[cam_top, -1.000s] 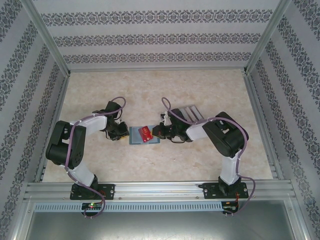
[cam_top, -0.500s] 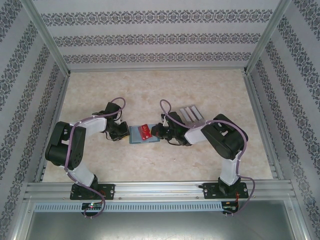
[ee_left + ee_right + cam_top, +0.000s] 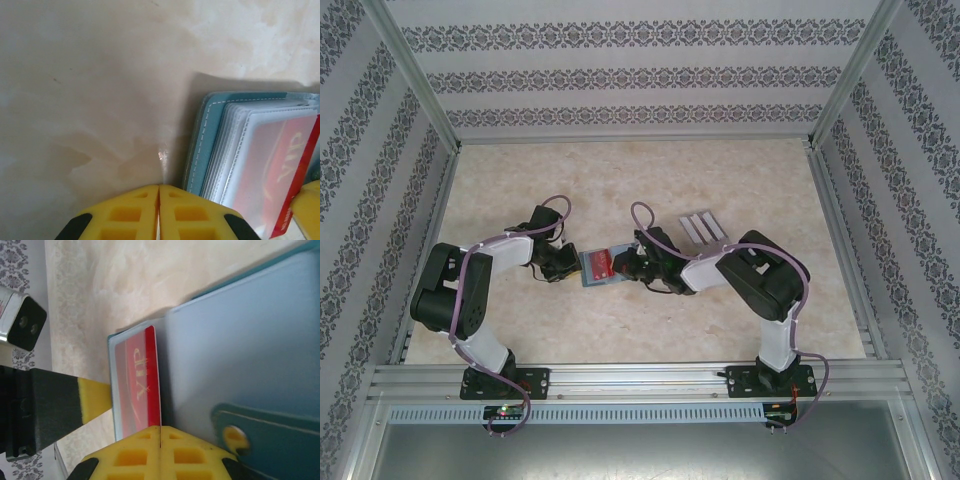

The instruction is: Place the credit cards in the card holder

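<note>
My white-and-black left arm (image 3: 470, 285) folds inward, and my yellow-padded left gripper (image 3: 563, 264) (image 3: 159, 189) sits low, pads pressed together. My right arm (image 3: 760, 280) reaches leftward, right gripper (image 3: 626, 266) (image 3: 160, 429) clamped on a thin red plastic card (image 3: 140, 385).

Seen from overhead, the card holder (image 3: 592, 276) is being boxed in from both sides. The left gripper (image 3: 574, 268) is crowding its 9 o'clock edge, and the right gripper (image 3: 621, 265) is reaching over it from 3 o'clock. Bare table (image 3: 620, 180) is lying wide open toward 12 o'clock, and a narrower strip is running free at 6 o'clock. The grey ribbed block (image 3: 703, 228) is sitting at 2 o'clock, just beyond the right arm (image 3: 740, 265), and is partly blocking that approach.
</note>
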Available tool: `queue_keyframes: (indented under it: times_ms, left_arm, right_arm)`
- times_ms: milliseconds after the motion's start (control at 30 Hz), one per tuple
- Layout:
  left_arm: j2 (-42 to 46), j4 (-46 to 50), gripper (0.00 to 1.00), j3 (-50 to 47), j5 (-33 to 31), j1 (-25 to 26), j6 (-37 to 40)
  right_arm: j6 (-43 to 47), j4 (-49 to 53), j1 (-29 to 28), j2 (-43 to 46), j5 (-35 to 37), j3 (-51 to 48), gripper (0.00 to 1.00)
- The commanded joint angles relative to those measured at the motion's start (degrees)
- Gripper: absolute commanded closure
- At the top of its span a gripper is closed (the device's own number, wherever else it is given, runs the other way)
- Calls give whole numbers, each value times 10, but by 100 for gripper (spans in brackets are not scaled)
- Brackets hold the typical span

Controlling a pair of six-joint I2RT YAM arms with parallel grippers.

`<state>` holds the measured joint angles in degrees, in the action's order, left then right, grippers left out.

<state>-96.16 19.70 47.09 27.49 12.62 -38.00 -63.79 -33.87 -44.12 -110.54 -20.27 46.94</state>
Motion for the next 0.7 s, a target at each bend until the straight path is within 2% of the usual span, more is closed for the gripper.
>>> queue_keyframes:
  times_ms: [0,200,267,400,567,667]
  left_arm:
    - [-68,-39,91,-38,78,44,-12]
    - [-71,-38,91,-33,81,44,-12]
    - [-69,-32,91,-31,76,44,-9]
    - [-68,-14,91,-23,60,44,1]
    - [-68,-1,91,-13,51,44,7]
    - [-69,-4,91,-12,58,44,3]
  right_arm:
    - [-7,6,-20,-22,3,27,100]
    - [-5,7,-34,-43,-2,43,100]
    - [8,24,-31,-30,4,40,92]
    - [56,85,-22,17,24,30,85]
    - [123,185,-9,70,44,32,63]
    - [149,226,-7,97,56,31,56]
